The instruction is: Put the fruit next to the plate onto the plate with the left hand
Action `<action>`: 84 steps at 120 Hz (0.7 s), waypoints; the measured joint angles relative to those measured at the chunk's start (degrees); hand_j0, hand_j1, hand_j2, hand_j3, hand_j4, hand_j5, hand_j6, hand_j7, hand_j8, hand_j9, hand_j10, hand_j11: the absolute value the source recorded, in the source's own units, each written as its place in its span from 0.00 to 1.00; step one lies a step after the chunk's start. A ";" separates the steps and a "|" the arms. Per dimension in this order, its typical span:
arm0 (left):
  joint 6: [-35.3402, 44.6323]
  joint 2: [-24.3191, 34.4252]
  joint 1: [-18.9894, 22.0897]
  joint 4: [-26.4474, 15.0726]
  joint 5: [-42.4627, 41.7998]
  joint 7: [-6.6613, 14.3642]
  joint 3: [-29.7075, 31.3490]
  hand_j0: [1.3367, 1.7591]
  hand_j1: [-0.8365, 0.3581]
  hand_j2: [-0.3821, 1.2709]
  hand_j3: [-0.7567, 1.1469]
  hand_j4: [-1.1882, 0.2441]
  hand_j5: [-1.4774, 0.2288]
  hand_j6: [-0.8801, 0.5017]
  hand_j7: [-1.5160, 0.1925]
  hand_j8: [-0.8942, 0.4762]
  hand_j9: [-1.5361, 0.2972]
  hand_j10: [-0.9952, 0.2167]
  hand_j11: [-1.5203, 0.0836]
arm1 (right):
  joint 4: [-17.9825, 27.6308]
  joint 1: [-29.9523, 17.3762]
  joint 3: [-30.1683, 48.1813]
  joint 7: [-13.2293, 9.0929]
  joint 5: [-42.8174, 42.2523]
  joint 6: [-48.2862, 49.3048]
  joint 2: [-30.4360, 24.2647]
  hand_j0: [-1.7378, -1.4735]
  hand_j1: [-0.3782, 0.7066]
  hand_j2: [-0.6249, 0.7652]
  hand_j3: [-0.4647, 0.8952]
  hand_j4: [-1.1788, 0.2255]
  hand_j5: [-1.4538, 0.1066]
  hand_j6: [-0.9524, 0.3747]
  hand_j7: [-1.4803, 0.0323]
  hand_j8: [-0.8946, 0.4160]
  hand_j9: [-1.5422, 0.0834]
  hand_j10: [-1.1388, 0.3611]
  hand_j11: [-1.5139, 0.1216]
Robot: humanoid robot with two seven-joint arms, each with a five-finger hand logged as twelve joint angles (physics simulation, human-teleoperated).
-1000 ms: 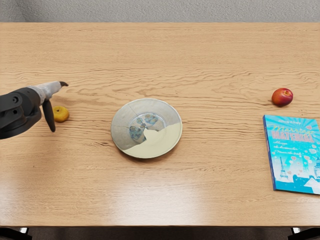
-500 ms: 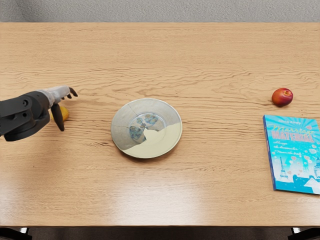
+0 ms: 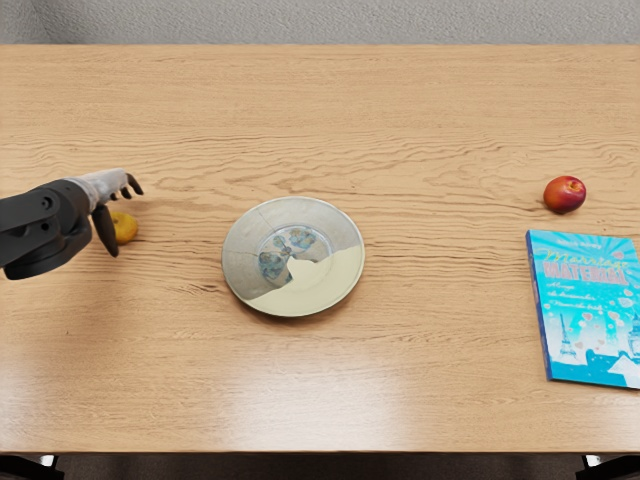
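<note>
Judging from the pose, this is the reach-to-grasp step; no pick yet. Left hand [image 3: 103, 198] sits at the left side of the tabletop [image 3: 400, 380], right over the small yellow-orange fruit [image 3: 125, 227]. The hand is released: fingers [image 3: 128, 186] are spread above and past the fruit, the thumb [image 3: 105, 238] hangs down on its left side, and nothing is held. Can't tell if the thumb touches the fruit; its left part is hidden behind the hand.

Fruit is on the tabletop, left of the plate [image 3: 335, 280] and apart from it, not on it.

Next move, as I read it: lower, close fingers and thumb around the fruit, lift, carry right, release over the plate centre. It's small and round, so a loose grasp could roll it away.

The plate holds nothing; only its printed pattern shows.

Red fruit [image 3: 565, 193] lies far right, well apart from the plate, with a blue book [image 3: 590, 305] nearer to us below it. Probably not the target.
</note>
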 joint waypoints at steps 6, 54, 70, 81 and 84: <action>0.00 0.00 0.07 0.06 0.02 0.00 0.13 0.76 0.70 0.27 0.40 0.62 0.64 0.42 0.66 0.43 0.63 0.57 0.71 | 0.00 0.00 0.00 0.00 0.00 0.00 0.00 0.30 0.06 0.45 0.34 0.82 0.91 0.70 0.96 0.66 0.93 0.74 0.90; 0.00 0.00 0.08 0.24 0.05 0.00 0.68 0.76 0.66 0.27 0.40 0.59 0.61 0.39 0.63 0.40 0.60 0.54 0.67 | 0.00 0.00 0.00 0.00 0.00 0.00 0.00 0.30 0.06 0.45 0.34 0.82 0.91 0.70 0.96 0.66 0.93 0.74 0.90; 0.01 -0.24 0.43 0.67 0.05 0.00 0.69 0.76 0.64 0.28 0.40 0.58 0.60 0.38 0.62 0.39 0.59 0.53 0.66 | 0.00 0.00 0.00 0.00 0.00 0.00 0.00 0.30 0.06 0.45 0.34 0.82 0.91 0.70 0.96 0.66 0.93 0.74 0.90; 0.05 -0.94 0.44 1.30 0.05 0.00 0.70 0.76 0.63 0.28 0.40 0.57 0.59 0.37 0.61 0.38 0.58 0.52 0.65 | 0.00 0.00 -0.01 0.00 0.00 0.00 0.00 0.30 0.06 0.45 0.34 0.82 0.91 0.70 0.96 0.66 0.93 0.74 0.90; 0.06 -1.00 0.44 1.48 0.05 0.00 0.70 0.76 0.63 0.28 0.40 0.57 0.59 0.37 0.61 0.38 0.58 0.52 0.65 | 0.00 0.00 -0.01 0.00 0.00 0.00 0.00 0.30 0.06 0.45 0.34 0.82 0.91 0.70 0.96 0.66 0.93 0.74 0.90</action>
